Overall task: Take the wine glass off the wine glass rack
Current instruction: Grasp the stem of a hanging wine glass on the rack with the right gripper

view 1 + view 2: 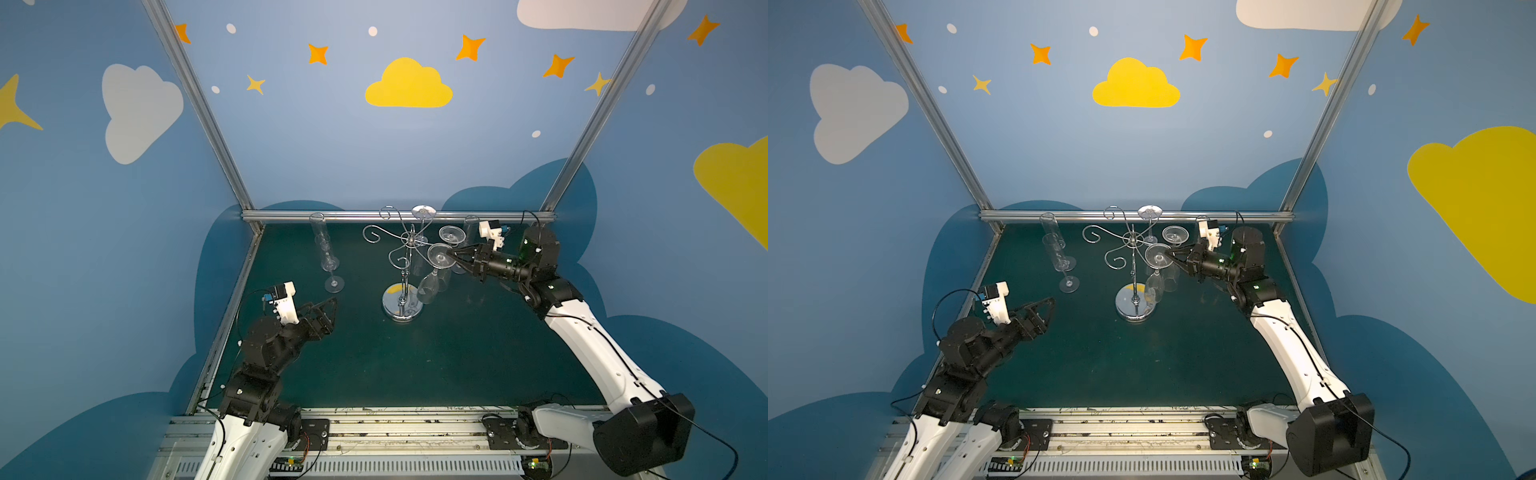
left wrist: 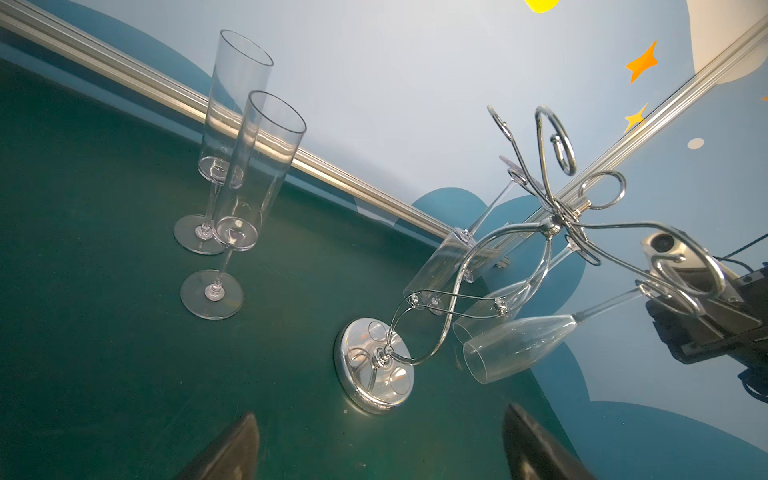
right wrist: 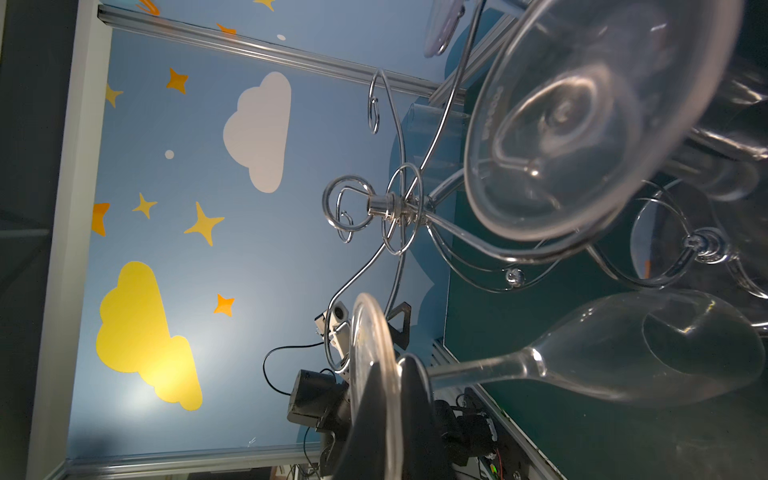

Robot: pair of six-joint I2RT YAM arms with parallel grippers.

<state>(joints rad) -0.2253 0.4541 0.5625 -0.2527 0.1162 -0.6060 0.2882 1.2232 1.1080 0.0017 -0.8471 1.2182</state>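
Observation:
The chrome wine glass rack (image 1: 402, 305) (image 1: 1136, 307) (image 2: 376, 365) (image 3: 390, 205) stands on the green table at the back middle. A clear wine glass (image 1: 437, 253) (image 1: 1156, 255) (image 2: 519, 349) (image 3: 623, 353) hangs upside down from the rack's right arm. My right gripper (image 1: 452, 254) (image 1: 1173, 254) (image 3: 392, 395) is shut on the rim of this glass's round foot, coming in from the right. My left gripper (image 1: 330, 305) (image 1: 1050, 307) (image 2: 382, 457) is open and holds nothing. It hovers low at the left, well short of the rack.
Two tall flutes (image 1: 328, 253) (image 1: 1061, 253) (image 2: 237, 174) stand upright at the back left. More glasses (image 1: 452, 235) (image 1: 1173, 235) hang from the rack's far arms. The back rail (image 1: 332, 216) and side rails bound the table.

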